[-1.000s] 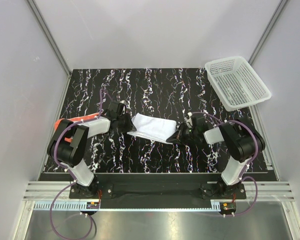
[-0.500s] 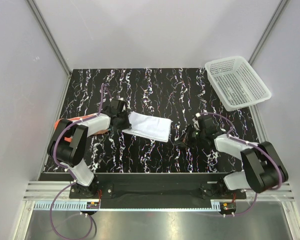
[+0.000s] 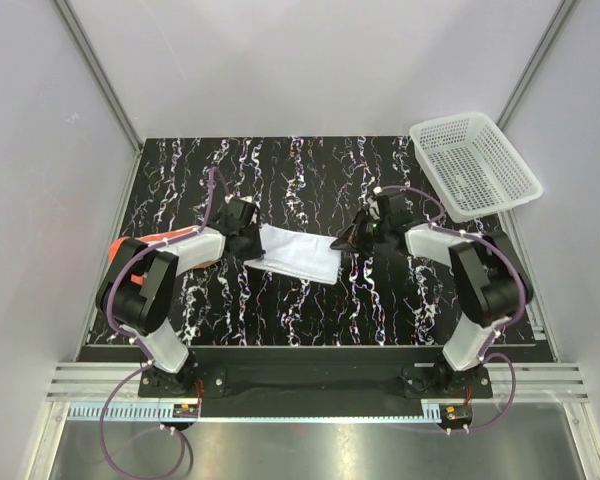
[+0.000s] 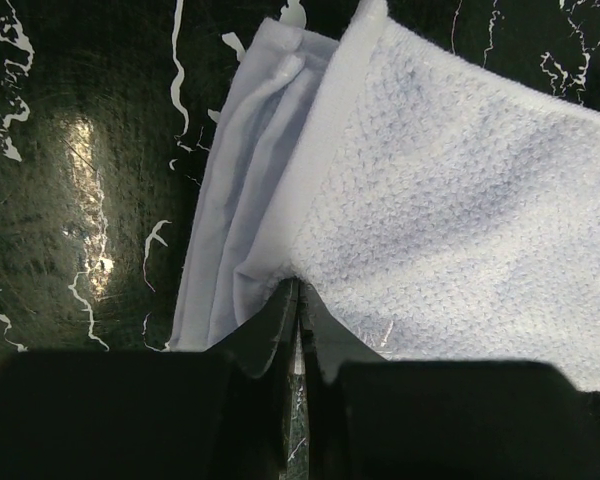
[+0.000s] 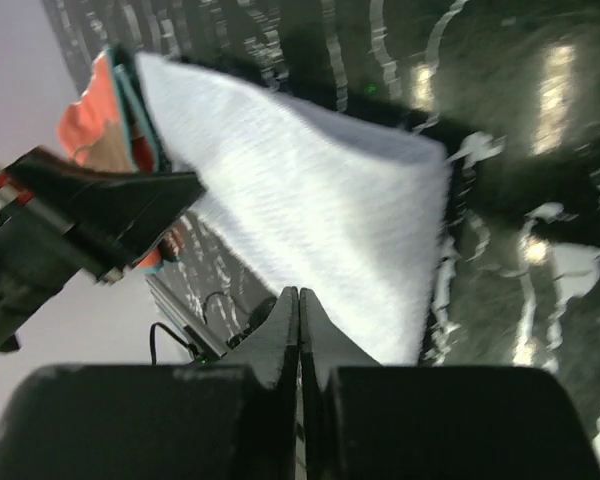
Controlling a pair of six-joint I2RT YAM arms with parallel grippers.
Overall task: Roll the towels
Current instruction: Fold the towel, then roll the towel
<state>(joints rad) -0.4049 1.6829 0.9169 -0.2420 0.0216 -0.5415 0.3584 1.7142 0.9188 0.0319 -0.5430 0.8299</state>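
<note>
Pinching the white towel (image 3: 300,256) at one end.
Left claw (image 3: 252,242) nips its 9 o'clock edge; right claw (image 3: 352,240), squeezed closed and empty, sits at 3 o'clock. Orange-red towel (image 3: 158,238) lies farther toward 9 o'clock.

I'm looking at a black, white-veined tabletop (image 3: 310,170) sitting between plain pale walls (image 3: 310,60). Light is glinting off its glossy surface.

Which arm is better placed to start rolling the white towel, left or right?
Left, probably. The left claw is pinched on the white towel's left end, so it could begin the roll from there. The right claw is shut on nothing, beside the other end.
</note>
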